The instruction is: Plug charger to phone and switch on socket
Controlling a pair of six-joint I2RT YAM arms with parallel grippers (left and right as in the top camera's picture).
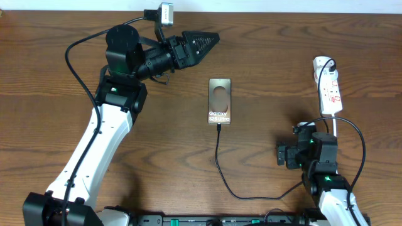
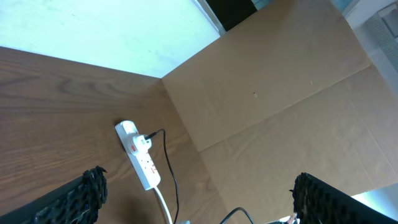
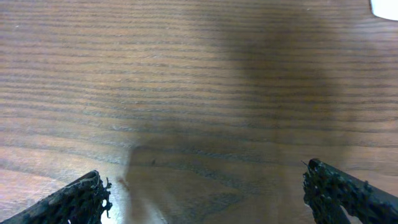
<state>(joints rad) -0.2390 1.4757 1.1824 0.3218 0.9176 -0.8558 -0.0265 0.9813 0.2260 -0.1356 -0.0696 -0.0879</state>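
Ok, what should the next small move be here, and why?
Probably bring the right gripper, open over bare table, up toward the socket to switch it on. The charger already meets the bottom edge of the phone, and its plug sits in the socket's far end. This gripper is also the nearer one. Whether the socket is already on cannot be told.

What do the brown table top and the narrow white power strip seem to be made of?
Brown table top: wood or wood-look laminate, matte; streaky grain lines show. Narrow white power strip: probably moulded plastic, smooth, slightly shiny, with rounded end.
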